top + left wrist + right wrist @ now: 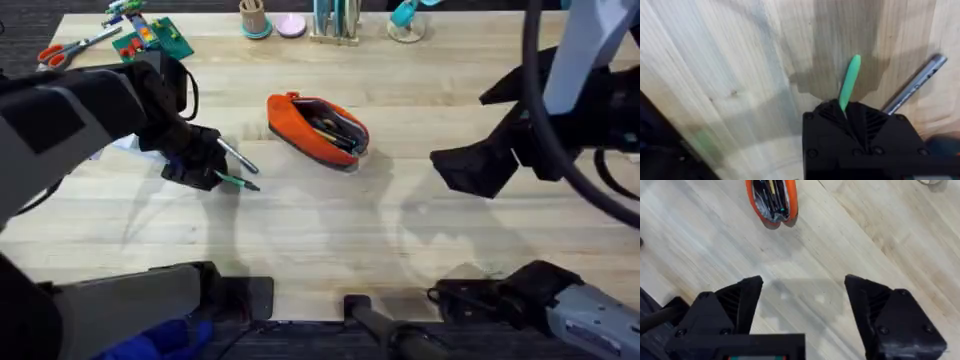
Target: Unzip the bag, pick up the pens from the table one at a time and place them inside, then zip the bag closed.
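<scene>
Your left gripper (pixel 205 168) is down at the table (pixel 330 240), out to the left of the bag (pixel 318 128), and its black fingers (pixel 837 115) are closed together on the green pen (pixel 849 82). From the left wrist camera you see that pen sticking straight out from between the fingertips, its free end pointing away from the gripper over the pale planks. Overhead, the same green pen (pixel 240 182) pokes out of the gripper toward the bag side, low against the wood; whether it is touching the tabletop you cannot tell.

The silver-grey pen (pixel 914 84) lies just beside your left gripper, on its bag side, slanted and not held. Overhead it shows as a thin grey stick (pixel 238 157) angled away from the fingers, a little farther from you than the green one.

The bag sits ahead and to the right of your left gripper, well apart from it, lying on the table with its zip undone and its mouth gaping. Dark contents show inside the orange fabric.

Your right gripper (pixel 802 305) hangs above bare wood with its two fingers (pixel 740 305) spread wide, holding nothing. The bag (pixel 771 200) lies beyond its fingertips, well clear, open mouth facing up toward the wrist camera.
</scene>
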Robot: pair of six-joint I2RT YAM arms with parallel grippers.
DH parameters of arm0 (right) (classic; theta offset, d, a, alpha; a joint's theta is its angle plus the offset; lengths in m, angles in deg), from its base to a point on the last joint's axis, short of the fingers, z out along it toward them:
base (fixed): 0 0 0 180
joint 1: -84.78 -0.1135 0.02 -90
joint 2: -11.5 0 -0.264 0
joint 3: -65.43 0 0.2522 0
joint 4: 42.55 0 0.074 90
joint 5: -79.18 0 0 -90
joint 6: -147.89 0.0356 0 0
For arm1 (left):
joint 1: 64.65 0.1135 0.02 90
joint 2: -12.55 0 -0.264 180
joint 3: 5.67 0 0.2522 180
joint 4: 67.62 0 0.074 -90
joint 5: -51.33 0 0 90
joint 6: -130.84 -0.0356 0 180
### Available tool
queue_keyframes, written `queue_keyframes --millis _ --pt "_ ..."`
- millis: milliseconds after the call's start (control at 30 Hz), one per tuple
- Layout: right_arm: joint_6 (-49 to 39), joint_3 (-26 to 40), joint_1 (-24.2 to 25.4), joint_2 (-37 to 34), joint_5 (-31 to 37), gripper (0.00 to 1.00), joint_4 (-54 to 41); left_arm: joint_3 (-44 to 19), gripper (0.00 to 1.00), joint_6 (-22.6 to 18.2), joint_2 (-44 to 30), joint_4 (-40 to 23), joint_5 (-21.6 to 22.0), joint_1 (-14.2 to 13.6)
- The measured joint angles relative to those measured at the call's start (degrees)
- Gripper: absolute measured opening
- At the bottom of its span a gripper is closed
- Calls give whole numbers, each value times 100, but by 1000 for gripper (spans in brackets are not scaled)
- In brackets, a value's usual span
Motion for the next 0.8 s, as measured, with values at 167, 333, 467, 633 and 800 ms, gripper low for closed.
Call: queue_keyframes --millis 167,333,467,633,800 --pt "0 0 0 0 0 997 -1 -88 43 -294 33 -421 79 0" --pt "0 0 0 0 2 997 -2 -422 43 -675 337 -757 279 0" --pt "0 0 0 0 2 996 0 -812 43 -1175 581 -963 332 0" --pt "0 0 0 0 2 995 3 -1391 41 -1888 635 -1416 345 0" --pt "0 0 0 0 0 996 4 -2131 41 -2874 634 -1661 312 0"
